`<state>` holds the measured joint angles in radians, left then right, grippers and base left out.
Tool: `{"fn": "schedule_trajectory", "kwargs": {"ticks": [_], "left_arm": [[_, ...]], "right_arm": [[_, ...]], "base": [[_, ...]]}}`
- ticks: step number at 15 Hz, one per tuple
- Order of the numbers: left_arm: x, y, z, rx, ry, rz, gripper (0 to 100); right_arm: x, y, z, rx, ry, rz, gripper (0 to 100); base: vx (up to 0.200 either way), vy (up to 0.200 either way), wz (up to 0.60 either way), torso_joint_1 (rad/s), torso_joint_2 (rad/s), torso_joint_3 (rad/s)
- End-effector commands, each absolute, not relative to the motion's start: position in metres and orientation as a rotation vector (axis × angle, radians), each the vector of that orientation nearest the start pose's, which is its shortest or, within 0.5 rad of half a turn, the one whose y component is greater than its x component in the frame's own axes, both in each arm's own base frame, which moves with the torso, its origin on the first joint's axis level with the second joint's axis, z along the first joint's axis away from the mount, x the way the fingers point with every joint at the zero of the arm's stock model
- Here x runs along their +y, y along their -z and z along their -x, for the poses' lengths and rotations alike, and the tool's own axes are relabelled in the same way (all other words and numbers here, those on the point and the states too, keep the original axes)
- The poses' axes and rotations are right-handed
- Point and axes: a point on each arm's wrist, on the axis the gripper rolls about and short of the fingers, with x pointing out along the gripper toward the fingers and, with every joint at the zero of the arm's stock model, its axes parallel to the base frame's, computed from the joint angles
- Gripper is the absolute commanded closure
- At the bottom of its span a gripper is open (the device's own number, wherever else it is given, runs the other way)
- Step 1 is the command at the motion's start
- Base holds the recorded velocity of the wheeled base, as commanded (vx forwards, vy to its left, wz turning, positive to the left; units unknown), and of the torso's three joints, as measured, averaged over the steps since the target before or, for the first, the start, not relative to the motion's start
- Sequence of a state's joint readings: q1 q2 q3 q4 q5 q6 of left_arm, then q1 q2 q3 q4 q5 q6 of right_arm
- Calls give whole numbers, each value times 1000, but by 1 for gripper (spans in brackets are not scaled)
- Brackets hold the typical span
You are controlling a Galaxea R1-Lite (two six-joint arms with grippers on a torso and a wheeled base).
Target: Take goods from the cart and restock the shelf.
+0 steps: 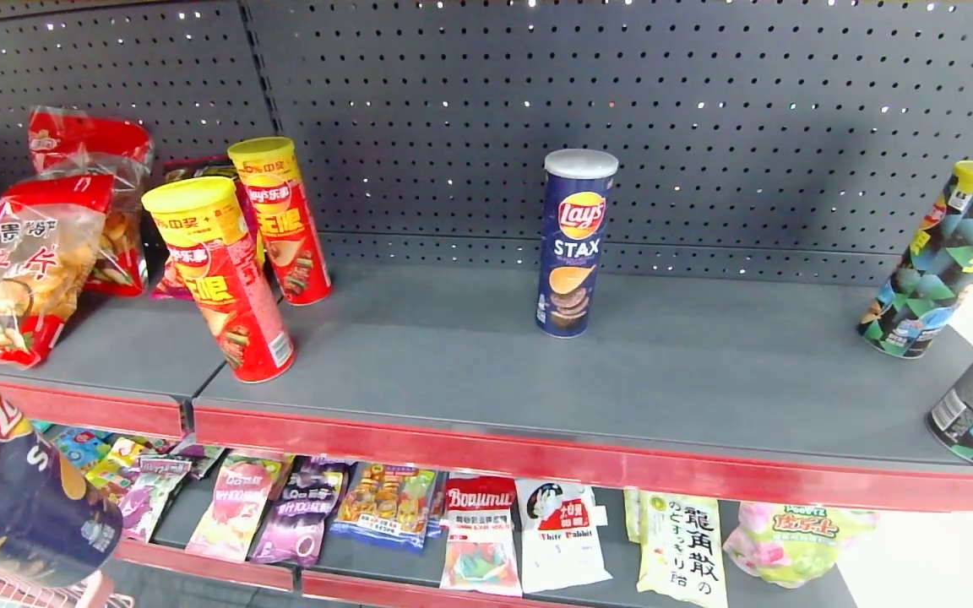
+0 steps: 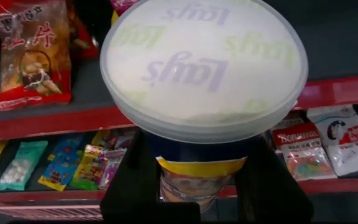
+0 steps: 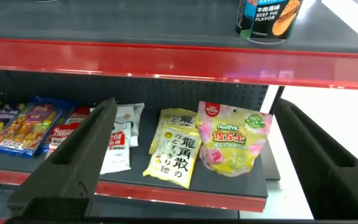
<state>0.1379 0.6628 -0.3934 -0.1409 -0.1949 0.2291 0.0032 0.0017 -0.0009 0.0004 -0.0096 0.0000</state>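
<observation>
A red chip can [image 1: 220, 283] is stood just before a second red can [image 1: 281, 221], beside a red snack bag [image 1: 26, 270]. A green-patterned can [image 1: 934, 262] is seen far right, against a grey pegboard [image 1: 706, 101].
</observation>
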Motion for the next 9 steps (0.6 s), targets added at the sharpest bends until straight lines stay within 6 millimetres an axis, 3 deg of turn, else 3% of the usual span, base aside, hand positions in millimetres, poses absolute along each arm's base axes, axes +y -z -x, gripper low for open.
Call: {"fn": "schedule_trajectory", "kwargs": {"ticks": [1,6,7,8,9], "left_arm": [[-2,-200,-34,75,154,-201,100],[-4,-206,-25,55,185,-69,100],[-4,-208,-25,50,186,-48,100],[-4,-206,-24,54,187,-37,100],[-4,-203,-24,61,192,-33,100]], "right_arm": [[0,-76,23,2,6,0,0],[2,-81,24,-32,-107,49,0],[3,-132,24,-66,-168,21,0],[4,-169,12,-41,-182,-35,0],[4,-194,6,-47,-195,-49,0]], "base": [[0,0,0,0,0,0],[0,0,0,0,0,0],[0,0,0,0,0,0],[0,0,0,0,0,0],[0,0,0,0,0,0]]}}
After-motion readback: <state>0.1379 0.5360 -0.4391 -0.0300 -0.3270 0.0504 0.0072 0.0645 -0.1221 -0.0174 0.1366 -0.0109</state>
